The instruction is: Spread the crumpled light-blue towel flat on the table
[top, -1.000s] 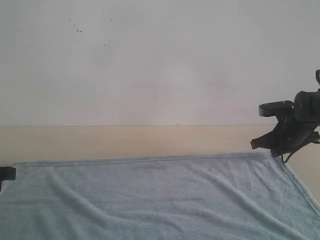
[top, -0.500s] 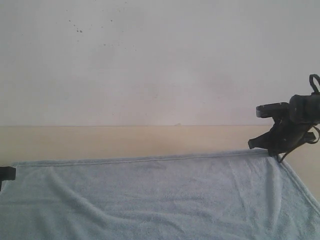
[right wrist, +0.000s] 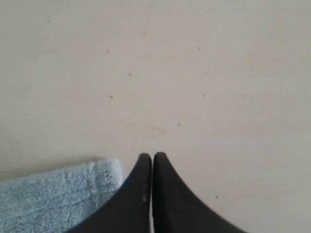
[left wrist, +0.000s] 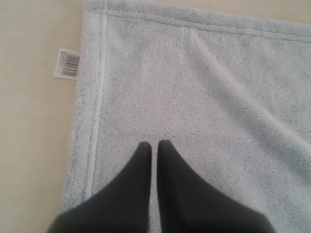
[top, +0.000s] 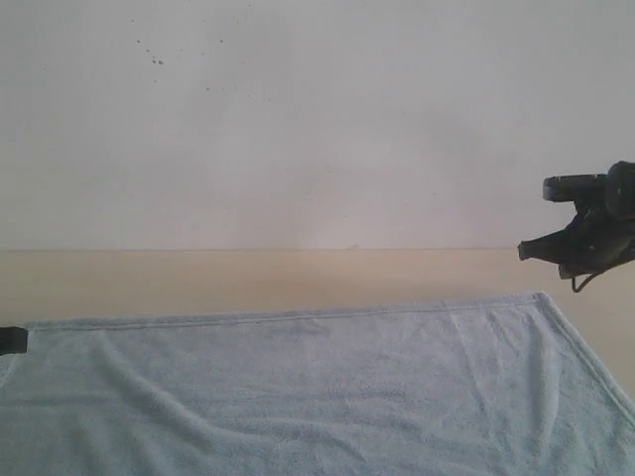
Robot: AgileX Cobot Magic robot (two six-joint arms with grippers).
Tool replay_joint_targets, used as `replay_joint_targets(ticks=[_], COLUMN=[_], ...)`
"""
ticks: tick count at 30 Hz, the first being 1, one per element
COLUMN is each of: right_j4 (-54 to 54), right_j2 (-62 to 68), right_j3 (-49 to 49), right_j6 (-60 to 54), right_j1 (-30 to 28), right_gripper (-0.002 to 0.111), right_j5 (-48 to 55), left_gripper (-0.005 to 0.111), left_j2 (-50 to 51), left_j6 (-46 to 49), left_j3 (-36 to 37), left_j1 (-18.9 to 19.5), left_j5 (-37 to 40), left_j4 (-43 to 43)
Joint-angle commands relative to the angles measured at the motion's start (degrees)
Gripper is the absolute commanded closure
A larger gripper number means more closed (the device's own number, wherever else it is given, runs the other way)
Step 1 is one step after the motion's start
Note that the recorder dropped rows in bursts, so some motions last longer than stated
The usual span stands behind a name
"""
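Note:
The light-blue towel (top: 317, 387) lies spread over the cream table (top: 248, 278), with soft wrinkles and its far hem running straight. In the left wrist view the towel (left wrist: 204, 97) shows its hemmed side edge and a white label tag (left wrist: 67, 63). My left gripper (left wrist: 154, 144) is shut above the towel near that edge, holding nothing. My right gripper (right wrist: 152, 155) is shut and empty over bare table, just beside the towel's corner (right wrist: 58, 194). In the exterior view the right gripper (top: 531, 250) hangs above the far right corner.
A white-grey wall (top: 317, 119) rises behind the table. A strip of bare tabletop (top: 198, 283) runs between the towel's far hem and the wall. A dark bit of the left arm (top: 12, 340) shows at the left edge.
My right gripper moved away from the towel's far right corner and rose up and to the right. The corner now lies flat on the table.

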Motion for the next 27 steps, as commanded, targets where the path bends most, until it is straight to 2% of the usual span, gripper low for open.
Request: replay_joint_targets(ticks=[1, 6, 10, 20, 27], right_j4=[0.08, 0.08, 0.08, 4.51, 5.09], right_j2=[-4.70, -9.17, -15.64, -40.77, -57.46], right_j3=[-0.39, -0.12, 4.97, 32.92, 51.72], right_j6=[0.02, -0.47, -0.47, -0.47, -0.24], right_j1=[-0.14, -0.14, -0.14, -0.14, -0.03], right_gripper=[0.108, 0.108, 0.108, 0.108, 0.108], right_j5=[-0.10, 2.77, -0.92, -19.11, -26.35], left_gripper=[0.103, 0.103, 0.103, 0.103, 0.103], left_j2=[-0.90, -2.29, -7.43, -24.59, -35.54], left_j6=[0.09, -0.03, -1.35, -1.12, -1.12], left_j3=[0.19, 1.25, 3.37, 6.34, 9.50], left_j1=[-0.06, -0.06, -0.06, -0.06, -0.06], left_j5=[0.01, -2.03, -4.61, -4.21, 2.08], left_j4=[-0.63, -0.63, -1.14, -1.44, -1.67])
